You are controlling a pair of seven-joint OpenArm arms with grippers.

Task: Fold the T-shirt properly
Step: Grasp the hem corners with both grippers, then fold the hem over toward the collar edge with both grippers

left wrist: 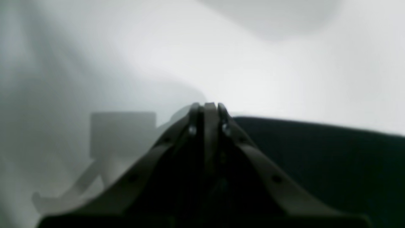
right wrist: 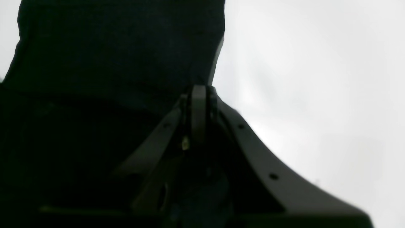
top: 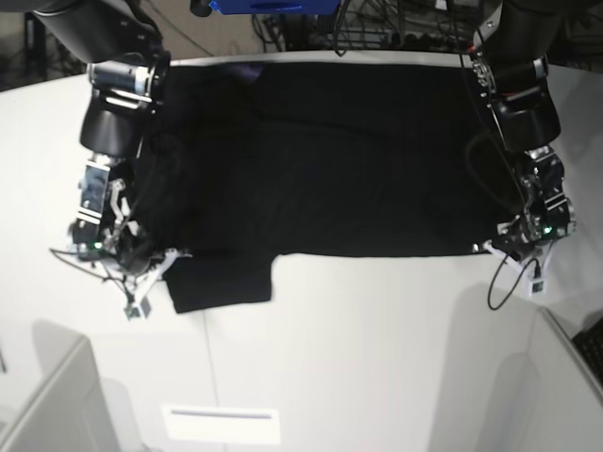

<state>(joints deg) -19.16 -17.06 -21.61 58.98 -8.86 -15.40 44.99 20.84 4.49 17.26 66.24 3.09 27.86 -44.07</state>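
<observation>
Now, with the T-shirt (top: pixel 320 160) spread across the tabletop (top: pixel 377 348), both arms' fingers pinch its near-edge corners, left gripper (top: pixel 497 247) and right gripper (top: pixel 158 267), so lifting together toward the far edge seems next.

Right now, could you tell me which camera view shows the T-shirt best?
The base view: the whole T-shirt lies spread on the white table. Both wrist views show only part of the black cloth beside shut jaws.
</observation>
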